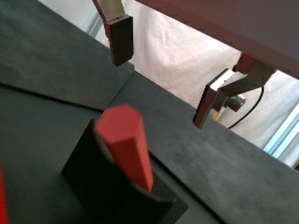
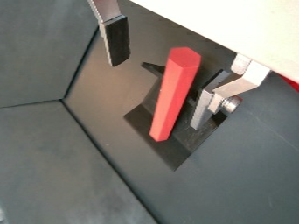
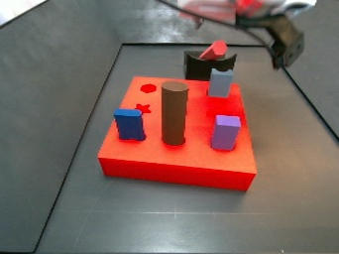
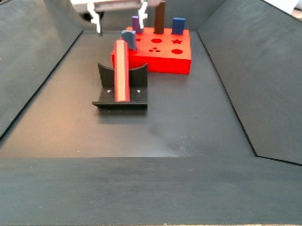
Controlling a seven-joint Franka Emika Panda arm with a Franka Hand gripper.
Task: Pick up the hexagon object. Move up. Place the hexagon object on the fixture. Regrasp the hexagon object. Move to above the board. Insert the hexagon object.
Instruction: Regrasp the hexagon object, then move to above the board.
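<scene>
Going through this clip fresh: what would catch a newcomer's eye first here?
Probably the salmon-pink hexagon object, leaning tilted on the dark fixture with nothing gripping it. Next, the gripper, which hangs open with its fingers either side of the rod and not touching it. Behind them in a side view sits the bright-red board, carrying upright blue, brown, purple and light-blue pegs.

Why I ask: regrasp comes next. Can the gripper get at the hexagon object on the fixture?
Probably yes: the gripper is open above the hexagon object, which leans on the fixture, nothing blocking.
</scene>
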